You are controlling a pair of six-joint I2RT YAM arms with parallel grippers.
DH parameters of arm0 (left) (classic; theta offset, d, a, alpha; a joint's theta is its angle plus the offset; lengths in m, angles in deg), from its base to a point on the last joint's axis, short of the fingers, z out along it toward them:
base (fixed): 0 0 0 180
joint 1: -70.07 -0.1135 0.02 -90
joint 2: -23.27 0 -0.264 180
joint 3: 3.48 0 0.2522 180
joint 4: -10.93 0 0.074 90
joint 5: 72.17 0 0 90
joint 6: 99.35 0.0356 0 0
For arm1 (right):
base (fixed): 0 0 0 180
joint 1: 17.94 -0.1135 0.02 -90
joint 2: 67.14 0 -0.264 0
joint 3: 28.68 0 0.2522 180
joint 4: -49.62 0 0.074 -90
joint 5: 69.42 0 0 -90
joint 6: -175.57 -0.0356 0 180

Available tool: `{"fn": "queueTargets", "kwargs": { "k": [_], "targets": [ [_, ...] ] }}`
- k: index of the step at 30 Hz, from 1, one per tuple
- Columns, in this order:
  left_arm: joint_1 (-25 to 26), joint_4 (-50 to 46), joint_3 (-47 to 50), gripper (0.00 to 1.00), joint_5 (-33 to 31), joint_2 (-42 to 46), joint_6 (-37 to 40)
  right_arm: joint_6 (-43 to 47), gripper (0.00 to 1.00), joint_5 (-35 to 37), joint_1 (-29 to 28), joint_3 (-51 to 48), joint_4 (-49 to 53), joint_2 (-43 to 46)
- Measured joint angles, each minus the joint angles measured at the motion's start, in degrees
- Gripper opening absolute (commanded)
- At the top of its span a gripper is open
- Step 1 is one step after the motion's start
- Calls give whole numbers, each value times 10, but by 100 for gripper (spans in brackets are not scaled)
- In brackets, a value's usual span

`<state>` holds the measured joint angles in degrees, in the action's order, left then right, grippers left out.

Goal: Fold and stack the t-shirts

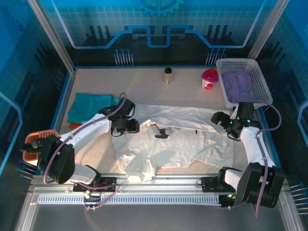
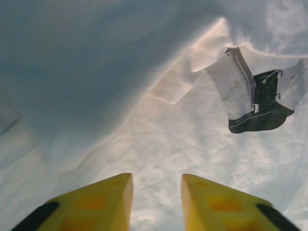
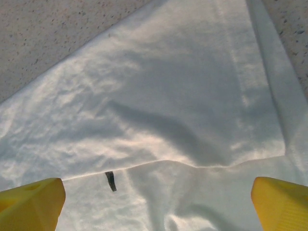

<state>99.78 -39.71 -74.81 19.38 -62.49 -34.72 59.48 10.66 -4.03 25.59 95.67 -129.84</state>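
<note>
The large white t-shirt (image 1: 178,142) lies spread and rumpled across the middle of the table, its dark print facing up. My left gripper (image 1: 136,126) hovers over the shirt's left part; its yellow fingers (image 2: 103,202) stand a little apart with nothing between them, just white cloth (image 2: 159,144) below and the print (image 2: 260,106) off to the right. My right gripper (image 1: 217,118) is at the shirt's right edge with its jaws wide open (image 3: 156,204) above a fold of the cloth (image 3: 168,120). A teal t-shirt (image 1: 89,107) lies folded at the left.
A white mesh basket (image 1: 262,79) holding purple cloth (image 1: 237,83) stands at the back right. A pink cup (image 1: 209,78) and a dark bottle (image 1: 168,75) stand at the back. An orange thing (image 1: 36,140) sits at the left edge by the left arm.
</note>
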Motion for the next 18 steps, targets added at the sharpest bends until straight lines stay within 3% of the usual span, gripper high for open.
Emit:
{"fn": "queueTargets", "kwargs": {
  "k": [3,6,9,18],
  "targets": [
    [20,13,-31,29,-16,-62,29,0,100,-11,-1,-10,-3,10],
    [31,22,-55,36,-30,-110,57,0,100,-19,-1,-12,-4,11],
    [35,28,-70,40,-43,-135,78,-2,100,-28,-2,-12,-8,11],
    [48,38,-82,39,-70,-170,104,-9,100,-42,-2,-19,-20,2]
  ]
}}
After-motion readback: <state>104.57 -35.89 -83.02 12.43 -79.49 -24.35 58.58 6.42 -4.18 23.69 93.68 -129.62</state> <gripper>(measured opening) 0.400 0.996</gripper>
